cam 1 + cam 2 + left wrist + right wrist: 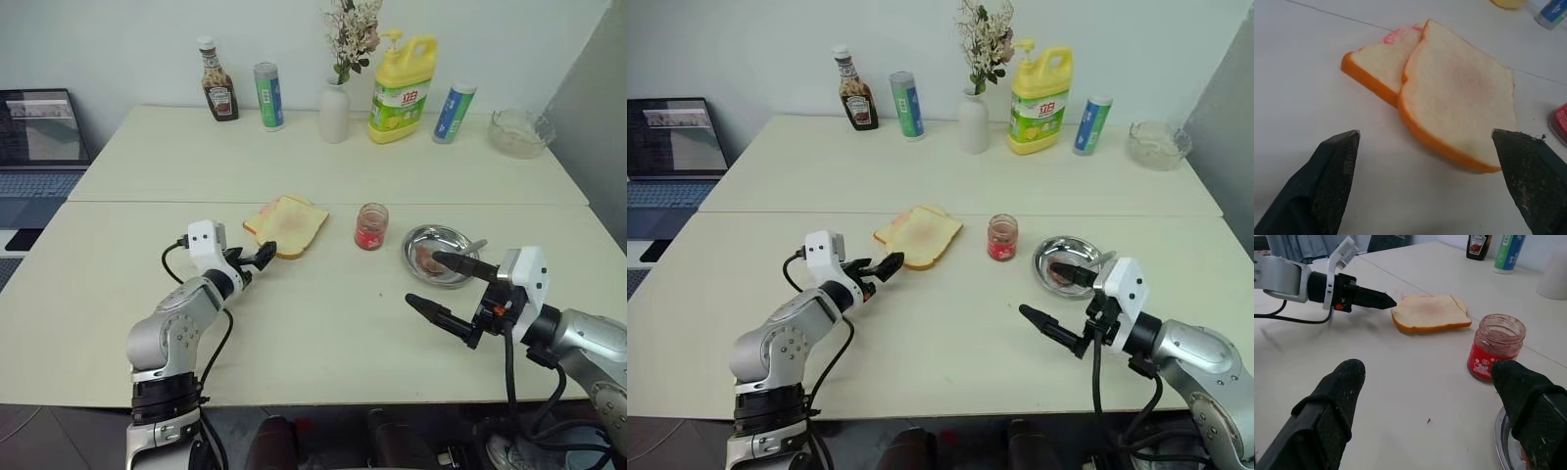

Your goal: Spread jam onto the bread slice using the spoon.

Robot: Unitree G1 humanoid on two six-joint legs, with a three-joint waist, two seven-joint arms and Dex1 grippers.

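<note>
Centrally on the bench (323, 333) lies the bread slice (294, 227), overlapping a smaller slice (1382, 61); the jam (371, 226) stands just beside, then the steel dish (431, 241) with the spoon (472, 246). Left hand (263, 258) gapes near the bread; right hand (437, 284) gapes empty near the dish.

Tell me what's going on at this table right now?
A two-armed robot is set up to spread jam. Its left gripper is open, empty, at the near edge of the larger pale-tan bread slice. Its right gripper is open and empty in front of the round steel dish holding the small silver spoon. The lidless glass jar of red jam stands between.
</note>
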